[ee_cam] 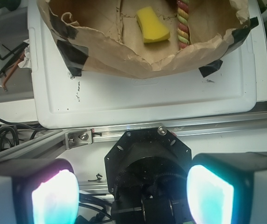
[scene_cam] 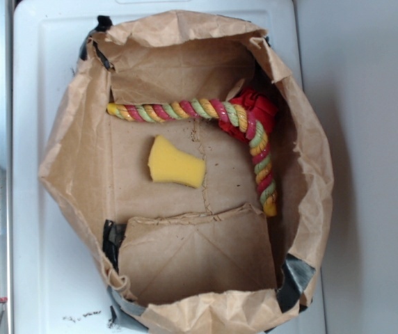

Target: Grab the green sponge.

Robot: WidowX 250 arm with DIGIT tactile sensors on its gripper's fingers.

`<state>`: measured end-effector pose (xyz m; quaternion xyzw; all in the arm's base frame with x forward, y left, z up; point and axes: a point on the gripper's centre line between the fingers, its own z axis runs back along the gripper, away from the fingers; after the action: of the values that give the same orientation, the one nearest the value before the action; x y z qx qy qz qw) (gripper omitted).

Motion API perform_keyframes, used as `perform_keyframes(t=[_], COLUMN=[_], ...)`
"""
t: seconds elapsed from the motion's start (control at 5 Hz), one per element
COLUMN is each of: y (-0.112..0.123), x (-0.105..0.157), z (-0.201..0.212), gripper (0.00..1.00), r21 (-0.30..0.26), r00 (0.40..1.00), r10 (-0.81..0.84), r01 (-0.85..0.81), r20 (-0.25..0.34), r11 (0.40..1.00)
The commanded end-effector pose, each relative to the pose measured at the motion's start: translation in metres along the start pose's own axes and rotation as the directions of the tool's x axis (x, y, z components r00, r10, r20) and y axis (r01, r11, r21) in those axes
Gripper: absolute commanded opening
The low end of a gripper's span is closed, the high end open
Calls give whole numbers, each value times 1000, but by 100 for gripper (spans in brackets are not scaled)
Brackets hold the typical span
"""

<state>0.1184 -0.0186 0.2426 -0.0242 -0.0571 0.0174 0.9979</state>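
The green sponge (scene_cam: 175, 165) is a small yellow foam wedge lying flat on the floor of an open brown paper bag (scene_cam: 74, 160). In the wrist view the sponge (ee_cam: 153, 25) shows near the top, inside the bag (ee_cam: 138, 63). My gripper (ee_cam: 132, 193) is open, its two glowing pads far apart with nothing between them. It hangs well short of the bag, over the robot's black base and the metal rail. The gripper does not show in the exterior view.
A red, yellow and green braided rope toy (scene_cam: 206, 110) curves along the bag's back and right side, close to the sponge. The bag is taped to a white tray (ee_cam: 147, 98). Cables and tools (ee_cam: 7, 60) lie left of the tray.
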Motion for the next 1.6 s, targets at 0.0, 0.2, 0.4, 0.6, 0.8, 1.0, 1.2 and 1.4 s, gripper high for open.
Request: perform_keyframes(t=[0.0, 0.2, 0.4, 0.6, 0.8, 1.0, 1.2, 1.4], y=[0, 15, 24, 41, 54, 64, 67, 68], x=[0, 43, 72, 94, 111, 129, 138, 149], z=[0, -13, -22, -35, -46, -64, -78, -97], gripper=[100, 100, 100, 100, 100, 100, 100, 100], r21=[0, 46, 93, 90, 54, 97, 110, 96], r00=[1000, 1000, 999, 996, 998, 987, 968, 949], r10=[0, 21, -40, -91, -70, -159, -247, -310], r01=[0, -20, 39, 89, 71, 156, 241, 304], r20=[0, -8, 11, 20, -4, 18, 48, 55], r11=[1000, 999, 995, 992, 996, 983, 964, 948])
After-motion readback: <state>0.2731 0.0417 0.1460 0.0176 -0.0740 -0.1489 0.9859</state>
